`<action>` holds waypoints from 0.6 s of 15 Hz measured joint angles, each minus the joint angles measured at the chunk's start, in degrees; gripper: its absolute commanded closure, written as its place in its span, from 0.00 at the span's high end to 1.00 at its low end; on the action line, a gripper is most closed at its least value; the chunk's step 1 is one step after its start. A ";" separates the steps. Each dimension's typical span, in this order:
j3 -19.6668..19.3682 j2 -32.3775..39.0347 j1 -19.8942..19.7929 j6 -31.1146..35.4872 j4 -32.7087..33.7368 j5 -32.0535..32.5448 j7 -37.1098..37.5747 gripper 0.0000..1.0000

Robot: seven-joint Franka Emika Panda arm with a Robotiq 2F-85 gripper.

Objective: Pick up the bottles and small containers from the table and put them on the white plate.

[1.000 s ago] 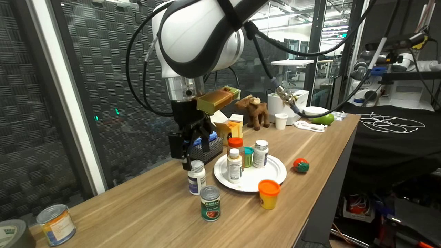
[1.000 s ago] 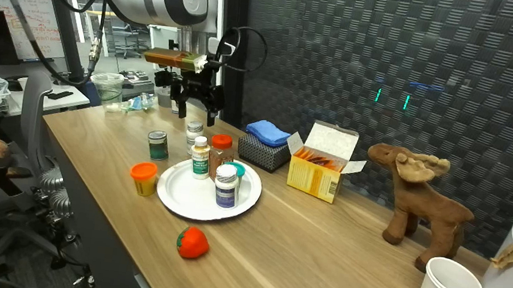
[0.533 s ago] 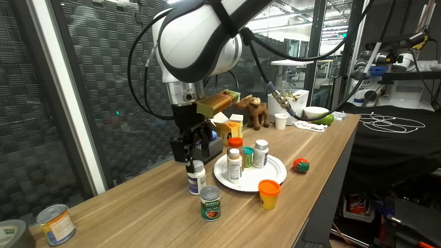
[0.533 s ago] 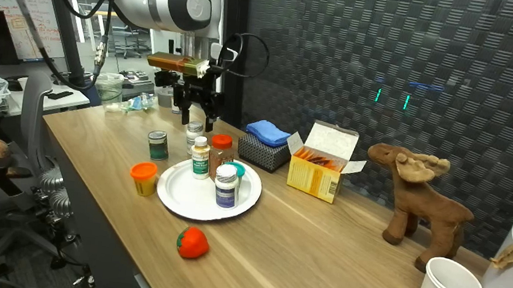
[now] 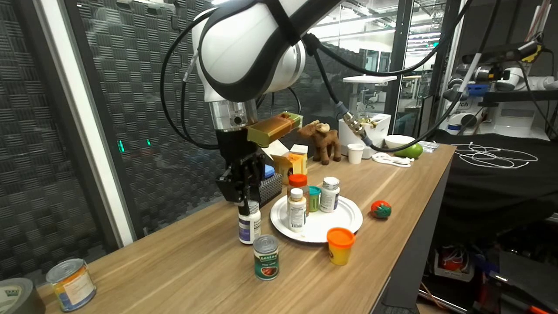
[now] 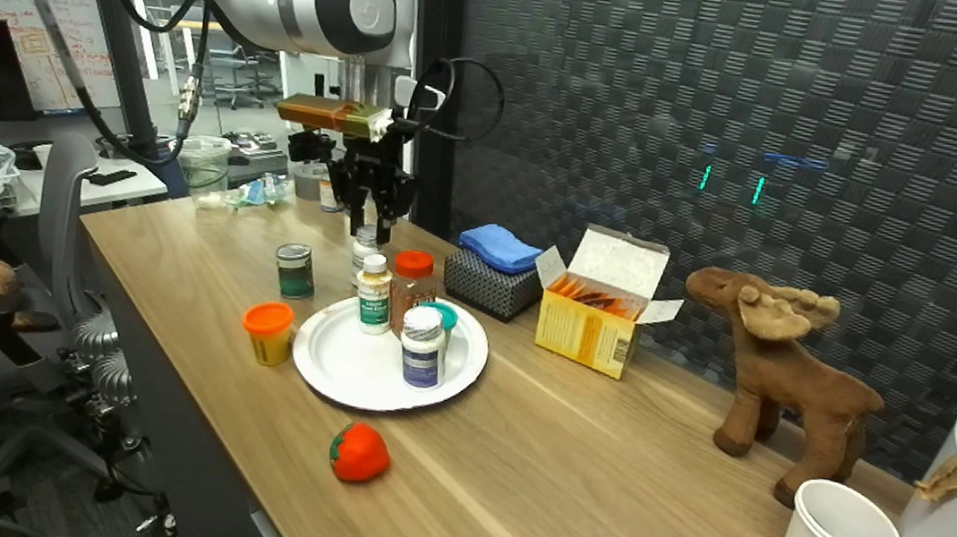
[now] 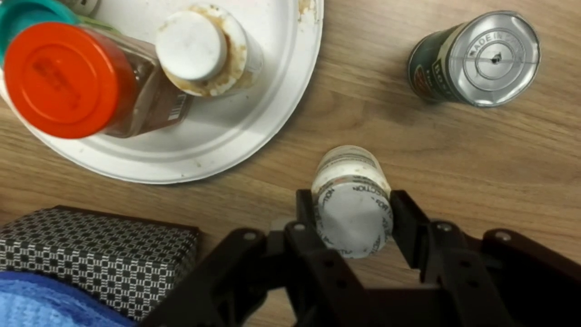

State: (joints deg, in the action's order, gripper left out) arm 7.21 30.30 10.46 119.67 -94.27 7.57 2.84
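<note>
In both exterior views the white-and-black robot arm (image 5: 250,56) reaches in from above, wrist pointing down, and its black two-fingered gripper (image 7: 352,204) is closed around the cap of an upright white plastic pill bottle with a purple label (image 5: 250,229); whether the base touches the worktop cannot be told. In an exterior view, left to right, the long light-brown wooden worktop (image 5: 174,261), with a dark textured wall (image 5: 122,109) behind, carries a grey roll of tape (image 5: 24,294), an orange-and-blue-labelled tin (image 5: 72,285), the gripped bottle, a dark-green tin can (image 5: 266,258), a round white plate (image 5: 349,216) bearing four containers, an orange-lidded yellow tub (image 5: 340,246) just beside it, and a red strawberry-shaped object (image 5: 381,209); past the worktop's edge hangs black cloth (image 5: 484,192). In the wrist view the bottle's cap shows "ECTION", and the can "BOS" on its side and "MADE IN" on its end.
</note>
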 measured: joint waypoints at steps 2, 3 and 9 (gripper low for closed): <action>-0.01 -0.06 0.00 0.03 0.00 0.00 0.00 0.20; -0.08 -0.21 0.00 0.03 0.00 0.00 0.00 0.20; -2.62 -5.93 -0.18 -0.25 -2.53 0.47 1.12 0.20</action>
State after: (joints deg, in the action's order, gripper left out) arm 4.60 24.37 10.28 119.42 -96.80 8.04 3.97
